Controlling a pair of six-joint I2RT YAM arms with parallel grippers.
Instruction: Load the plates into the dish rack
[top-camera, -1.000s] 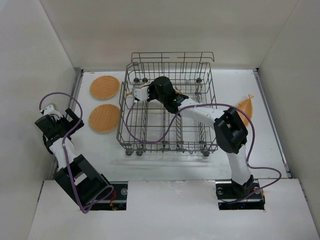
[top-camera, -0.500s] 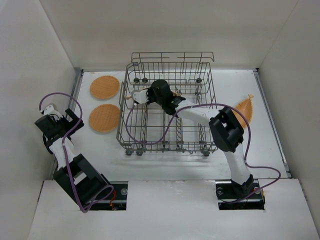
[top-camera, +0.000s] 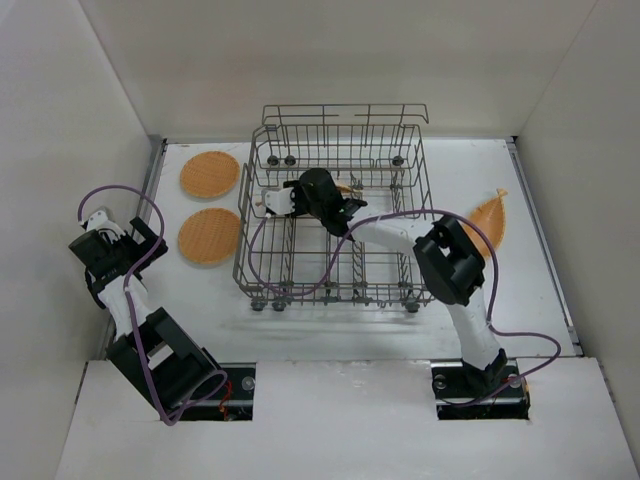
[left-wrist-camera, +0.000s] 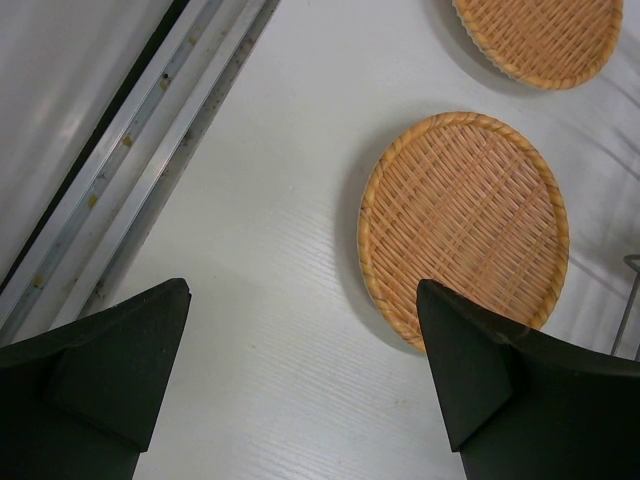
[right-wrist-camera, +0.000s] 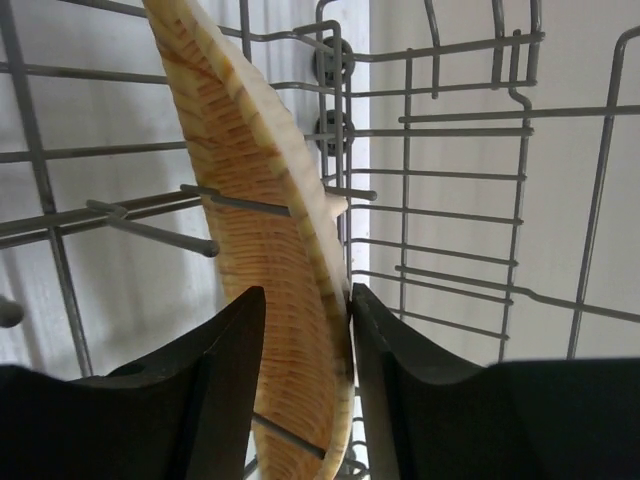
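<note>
My right gripper (top-camera: 283, 199) is inside the dish rack (top-camera: 243, 240) near its back left. It is opening around a plate (right-wrist-camera: 270, 230) edge-on among the upright tines (right-wrist-camera: 150, 232), one finger on each side. Two plates (top-camera: 210, 174) (top-camera: 209, 236) lie flat on the table left of the rack. The nearer one also shows in the left wrist view (left-wrist-camera: 463, 225), with the farther one (left-wrist-camera: 540, 40) above it. A fourth plate (top-camera: 488, 222) is on the table right of the rack. My left gripper (left-wrist-camera: 300, 330) is open and empty over bare table, left of the nearer plate.
White walls close in the table on the left, back and right. A metal rail (left-wrist-camera: 150, 150) runs along the left edge. The right arm's purple cable (top-camera: 300, 275) hangs across the rack's front half.
My right gripper has moved a little toward the near side and lower into the rack, with the plate still between its fingers. The left arm has not moved.
</note>
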